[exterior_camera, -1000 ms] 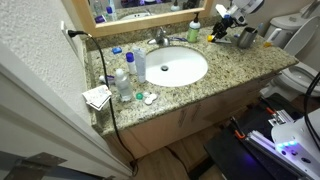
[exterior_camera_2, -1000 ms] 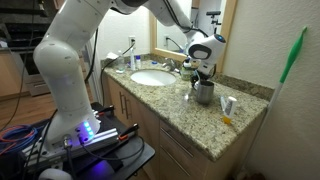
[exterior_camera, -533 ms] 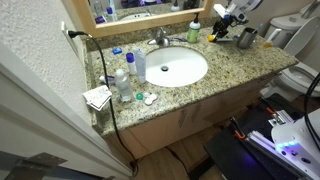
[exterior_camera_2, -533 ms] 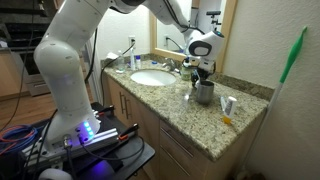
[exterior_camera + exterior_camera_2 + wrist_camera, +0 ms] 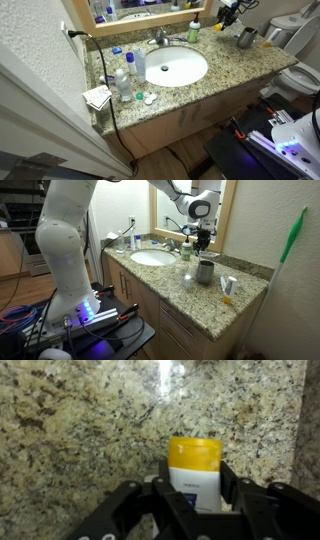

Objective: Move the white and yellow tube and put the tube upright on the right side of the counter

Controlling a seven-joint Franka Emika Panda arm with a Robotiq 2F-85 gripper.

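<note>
Gripper, wrist view: the gripper (image 5: pixel 196 488) comes in from the bottom edge. Its black, angular fingers (image 5: pixel 128 505) are drawn in partway and clamped on the white and yellow tube (image 5: pixel 195 472).
Tube shape, wrist view: a slim, smooth white body is topped by a rounded, glossy yellow cap. A dark printed mark is seen on the white part, too blurred to be read.
Tube axis, wrist view: the long axis runs up and down the picture, in line with the fingers. The yellow cap points away from the camera, past the fingertips.
Background, wrist view: a polished granite surface (image 5: pixel 70 430), speckled beige-brown, is crossed by a bright streak of glare near the top. It is the slab, not the wall strip behind it.
Gripper, exterior view: the gripper (image 5: pixel 225 14) is held up over the back corner of the tabletop (image 5: pixel 225 62), clear of the stone. The tube in it is too small for its axis to be judged.
Tabletop, exterior view: the mottled granite slab is cut by an oval, glossy white sink (image 5: pixel 172 67) with a metal faucet (image 5: pixel 160 37) behind it. A round metal cup (image 5: pixel 246 38) stands near the gripper, and a green bottle (image 5: pixel 193 30) stands by the mirror.
Gripper, exterior view: the gripper (image 5: pixel 203 243) points downward above the bare counter near the metal cup (image 5: pixel 205 273), apart from it. The tube is carried in the air above the tabletop (image 5: pixel 195 305), touching nothing but the fingers.
Arm, exterior view: a smooth, rounded white arm (image 5: pixel 70 240) is seen in front of the sink (image 5: pixel 152 257).
</note>
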